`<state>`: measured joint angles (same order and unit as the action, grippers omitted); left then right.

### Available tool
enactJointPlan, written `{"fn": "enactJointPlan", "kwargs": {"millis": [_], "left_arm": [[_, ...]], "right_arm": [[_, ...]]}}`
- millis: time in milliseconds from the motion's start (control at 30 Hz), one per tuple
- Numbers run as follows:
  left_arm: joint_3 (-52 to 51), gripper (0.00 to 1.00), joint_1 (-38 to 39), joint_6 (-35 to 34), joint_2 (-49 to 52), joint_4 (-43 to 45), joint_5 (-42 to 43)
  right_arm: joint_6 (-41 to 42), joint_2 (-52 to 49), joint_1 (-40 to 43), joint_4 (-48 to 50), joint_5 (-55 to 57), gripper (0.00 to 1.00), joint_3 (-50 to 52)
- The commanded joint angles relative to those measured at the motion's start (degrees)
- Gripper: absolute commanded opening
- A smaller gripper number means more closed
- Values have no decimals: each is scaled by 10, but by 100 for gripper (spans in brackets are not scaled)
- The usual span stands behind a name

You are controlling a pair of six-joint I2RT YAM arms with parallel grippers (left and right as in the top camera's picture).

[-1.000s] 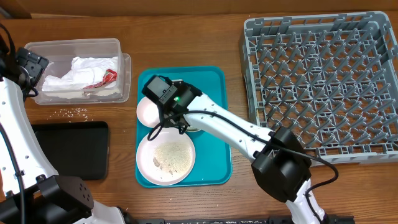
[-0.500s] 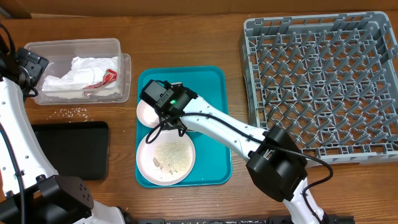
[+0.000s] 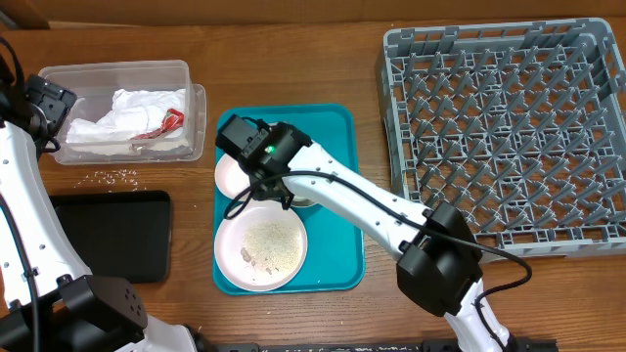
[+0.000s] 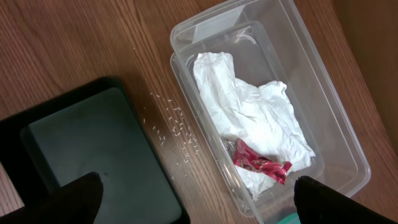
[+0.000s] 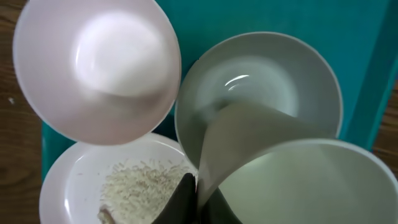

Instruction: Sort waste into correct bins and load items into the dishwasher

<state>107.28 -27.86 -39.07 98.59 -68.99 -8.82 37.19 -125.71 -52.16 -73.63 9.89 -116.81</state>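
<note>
Right pincer (image 5: 200, 198) apparently clamping wall of white cup (image 5: 292, 180), one finger showing at rim. Cup tilting over grey plastic bowl (image 5: 267, 74) on teal tray (image 3: 337, 205); can't tell if clear of it. I'm planning a straight lift, avoiding pink bowl (image 5: 96, 65) and rice-strewn plate (image 5: 68, 186), then crossing to dish rack (image 3: 509, 127), seating cup mouth-down between pegs. Left pincer (image 4: 199, 190) gaping, empty, hovering over tub (image 4: 273, 56) holding napkins (image 4: 242, 118).

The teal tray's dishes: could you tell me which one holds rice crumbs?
The large pale pink plate, scattered with whitish crumbs; the small pink bowl and the grey plastic bowl beside it look clean.
</note>
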Motion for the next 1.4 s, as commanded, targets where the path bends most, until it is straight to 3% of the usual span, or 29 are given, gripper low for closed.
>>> {"fn": "enactJointPlan", "kwargs": {"millis": [0, 133, 267, 533, 733, 967, 1367], "left_arm": [[0, 100, 1, -8, 5, 0, -6], [0, 100, 1, -8, 5, 0, -6], [0, 100, 1, -8, 5, 0, -6], [0, 100, 1, -8, 5, 0, -6], [0, 100, 1, -8, 5, 0, -6], [0, 100, 1, -8, 5, 0, -6], [0, 100, 1, -8, 5, 0, -6]], "right_arm": [[-30, 1, 16, -44, 15, 4, -87], [-32, 7, 63, -132, 46, 4, -195], [-90, 15, 160, -190, 32, 4, -303], [-246, 14, 407, -212, -235, 4, -347], [-423, 14, 585, -224, -513, 4, -278], [-586, 14, 686, -221, -677, 4, -135], [-546, 14, 772, -22, -855, 4, 116]]}}
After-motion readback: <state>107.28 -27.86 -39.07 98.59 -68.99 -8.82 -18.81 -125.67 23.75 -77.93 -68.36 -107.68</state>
